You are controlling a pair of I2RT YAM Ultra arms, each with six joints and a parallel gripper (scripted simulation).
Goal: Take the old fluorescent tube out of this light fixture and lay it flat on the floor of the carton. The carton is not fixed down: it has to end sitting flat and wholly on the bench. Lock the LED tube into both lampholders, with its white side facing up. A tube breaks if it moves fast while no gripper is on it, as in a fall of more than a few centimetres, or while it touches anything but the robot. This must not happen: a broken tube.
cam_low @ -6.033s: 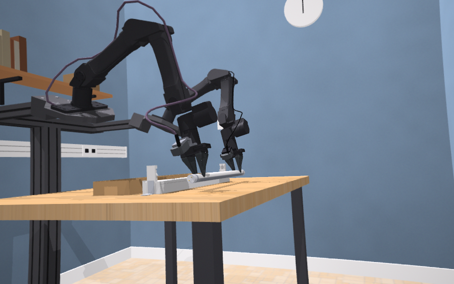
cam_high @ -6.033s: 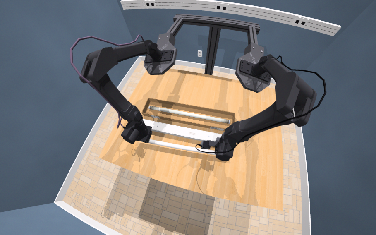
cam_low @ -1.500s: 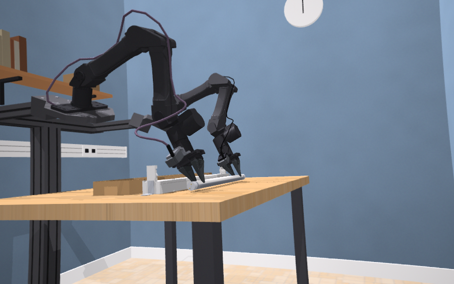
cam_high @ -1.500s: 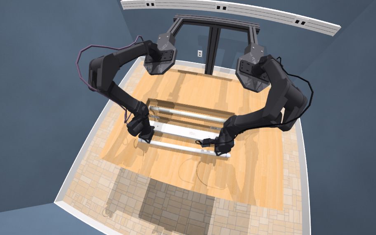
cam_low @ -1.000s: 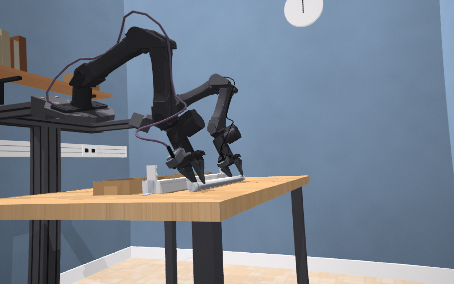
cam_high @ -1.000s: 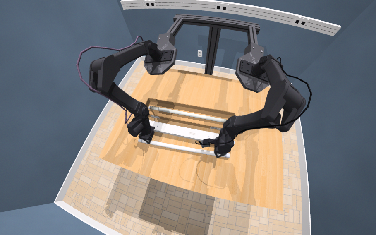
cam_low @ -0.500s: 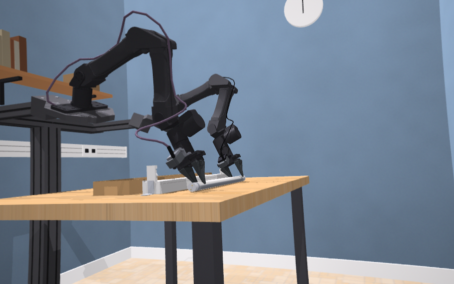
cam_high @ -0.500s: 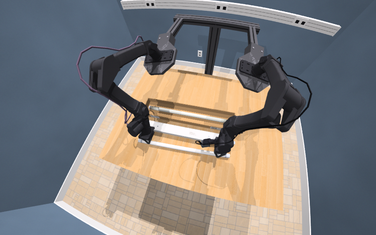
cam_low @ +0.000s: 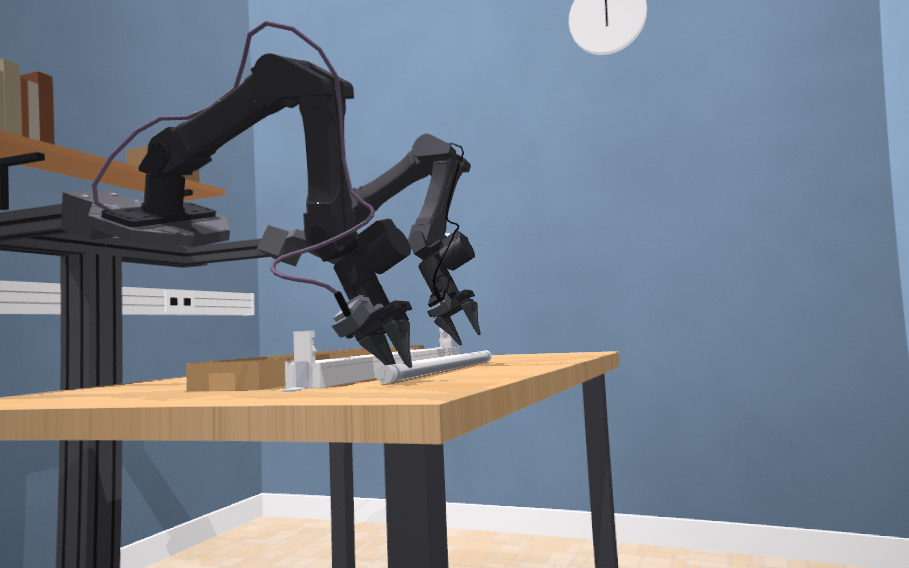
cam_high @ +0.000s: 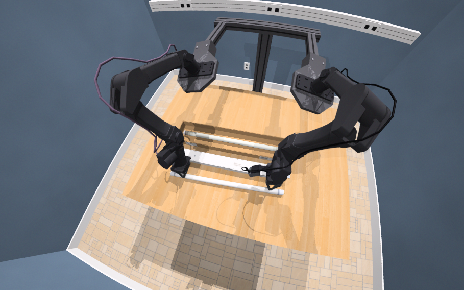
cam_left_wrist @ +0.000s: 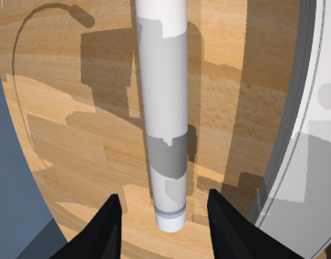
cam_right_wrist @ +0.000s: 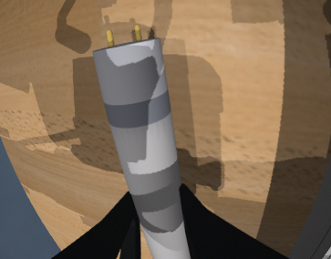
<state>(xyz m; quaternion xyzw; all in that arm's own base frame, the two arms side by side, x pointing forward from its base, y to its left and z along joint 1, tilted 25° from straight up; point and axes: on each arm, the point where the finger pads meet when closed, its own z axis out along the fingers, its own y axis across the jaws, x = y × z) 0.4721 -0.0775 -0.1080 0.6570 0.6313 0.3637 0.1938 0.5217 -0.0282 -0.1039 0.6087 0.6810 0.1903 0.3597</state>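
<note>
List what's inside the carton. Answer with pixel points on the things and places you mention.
One white tube point(cam_high: 233, 139) lies lengthwise in the carton point(cam_high: 233, 129) point(cam_low: 263, 370). The left arm point(cam_high: 307, 138) point(cam_low: 436, 204) covers its far-right end in the top view, so that end can't be checked.

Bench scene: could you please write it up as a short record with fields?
front tube: in front of the fixture, not in it
right claw: shut on the front tube
left claw: open, fingers apart from the front tube
fixture: between the carton and the front tube
carton: behind the fixture
back tube: inside the carton
</note>
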